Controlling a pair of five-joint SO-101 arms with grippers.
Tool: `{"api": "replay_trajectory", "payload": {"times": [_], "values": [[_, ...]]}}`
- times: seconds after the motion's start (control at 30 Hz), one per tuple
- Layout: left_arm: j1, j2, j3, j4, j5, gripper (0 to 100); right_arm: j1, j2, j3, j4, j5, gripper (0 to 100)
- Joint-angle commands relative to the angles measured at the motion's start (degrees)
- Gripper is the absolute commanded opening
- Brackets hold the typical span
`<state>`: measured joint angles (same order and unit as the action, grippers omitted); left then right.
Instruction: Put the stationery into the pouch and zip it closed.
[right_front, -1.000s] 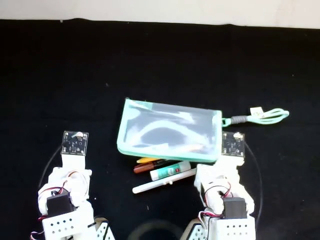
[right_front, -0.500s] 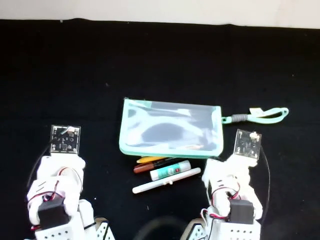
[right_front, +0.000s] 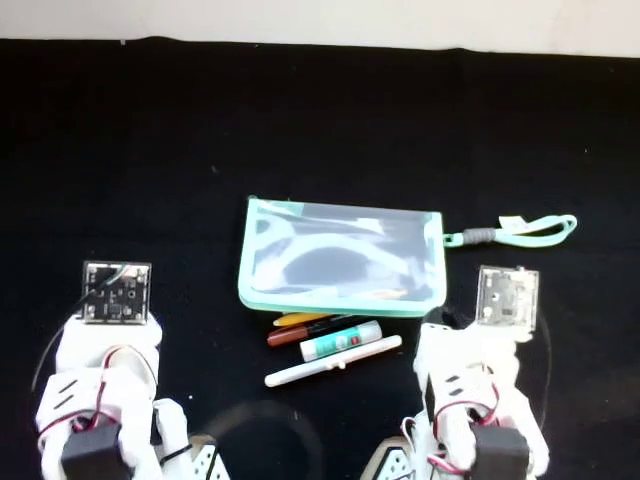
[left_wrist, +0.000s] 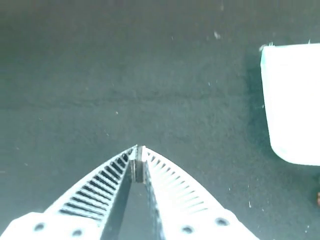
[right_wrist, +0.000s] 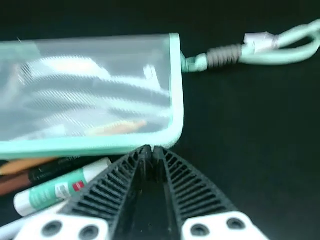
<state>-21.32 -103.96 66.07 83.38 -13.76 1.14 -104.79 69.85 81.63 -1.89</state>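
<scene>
Stationery (right_front: 333, 348) lies beside pouch (right_front: 340, 262) (on the arms' side); left gripper (left_wrist: 138, 150) and right gripper (right_wrist: 151, 150) pinched together, empty

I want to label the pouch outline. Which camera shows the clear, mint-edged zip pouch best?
The high view: the clear, mint-edged zip pouch lies whole, all four edges and strap in frame. The right wrist view shows its strap end, cropped; the left wrist view catches one corner.

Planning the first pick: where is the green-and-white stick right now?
In the high view, the green-and-white stick lies on the black table just outside the near edge of the pouch, between the brown pen and the white pen, closer to the right arm.
</scene>
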Motion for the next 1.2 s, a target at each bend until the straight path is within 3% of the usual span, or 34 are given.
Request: {"api": "replay_trajectory", "payload": {"times": [0.0, 0.27, 0.7, 1.07, 1.17], "values": [[3.8, 0.0, -6.8, 2.5, -0.1, 1, 0.4, 0.3, -6.0, 0.2, 1.1, 3.3], [9.2, 4.0, -19.7, 4.0, 0.0, 1, 0.3, 5.2, -19.6, 0.1, 1.1, 3.3], [9.5, 48.6, -51.4, -1.6, 1.6, 1, 0.3, 46.6, -51.4, 0.1, 0.9, 3.3], [20.9, 72.6, -62.6, -1.8, 1.2, 1, 0.7, 64.7, -59.3, 0.0, 0.8, 3.3], [22.3, 78.3, -65.2, -1.8, 1.1, 8, 2.8, 68.1, -59.4, -0.4, 1.0, 3.3]]}}
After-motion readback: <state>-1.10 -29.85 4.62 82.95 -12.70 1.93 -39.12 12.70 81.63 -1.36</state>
